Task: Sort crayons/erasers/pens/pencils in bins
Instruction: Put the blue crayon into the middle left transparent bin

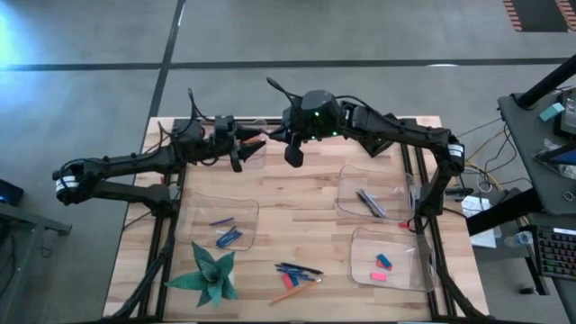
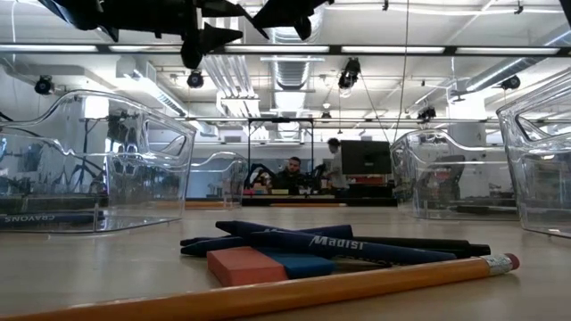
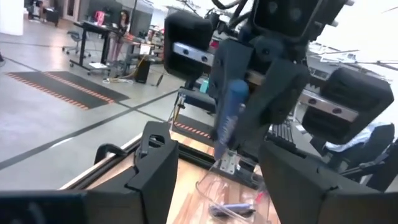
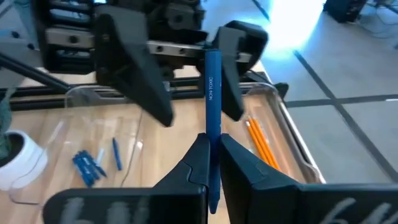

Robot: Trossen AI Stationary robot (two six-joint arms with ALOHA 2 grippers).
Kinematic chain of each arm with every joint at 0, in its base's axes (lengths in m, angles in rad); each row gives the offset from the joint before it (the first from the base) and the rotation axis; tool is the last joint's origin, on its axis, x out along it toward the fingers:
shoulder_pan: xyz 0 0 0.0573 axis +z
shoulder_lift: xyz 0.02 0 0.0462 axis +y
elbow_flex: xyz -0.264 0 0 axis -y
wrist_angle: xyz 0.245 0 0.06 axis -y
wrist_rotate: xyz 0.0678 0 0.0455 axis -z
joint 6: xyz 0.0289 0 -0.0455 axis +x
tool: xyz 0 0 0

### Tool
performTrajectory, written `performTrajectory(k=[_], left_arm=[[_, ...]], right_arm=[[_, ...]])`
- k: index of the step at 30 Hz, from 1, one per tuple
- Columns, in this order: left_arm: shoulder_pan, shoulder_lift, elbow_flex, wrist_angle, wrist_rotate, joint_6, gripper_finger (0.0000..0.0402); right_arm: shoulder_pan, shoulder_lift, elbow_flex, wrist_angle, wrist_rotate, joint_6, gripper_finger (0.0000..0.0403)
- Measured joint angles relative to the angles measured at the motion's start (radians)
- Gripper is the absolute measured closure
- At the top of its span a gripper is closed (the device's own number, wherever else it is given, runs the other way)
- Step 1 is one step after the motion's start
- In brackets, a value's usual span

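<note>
We are mid-handover: right end effector (image 4: 213,163) clenches a crayon (image 4: 212,93) between the released left end effector's (image 4: 186,78) fingers. Next, we judge, it carries the crayon to the crayons' bin (image 1: 373,191).

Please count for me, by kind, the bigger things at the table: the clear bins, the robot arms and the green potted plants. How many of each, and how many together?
Clear bins: 4
Robot arms: 2
Green potted plant: 1
Total: 7
</note>
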Motion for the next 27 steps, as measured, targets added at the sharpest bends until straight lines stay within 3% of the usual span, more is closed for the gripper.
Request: performTrajectory(k=[11, 27], left_arm=[[0.000, 0.002, 0.009, 0.048, 0.084, -0.001, 0.0199], [0.000, 0.008, 0.009, 0.120, 0.088, -0.002, 0.0199]], right_arm=[[0.008, 0.000, 0.000, -0.002, -0.013, 0.000, 0.0390], [0.037, 0.000, 0.000, 0.008, -0.017, 0.001, 0.0390]])
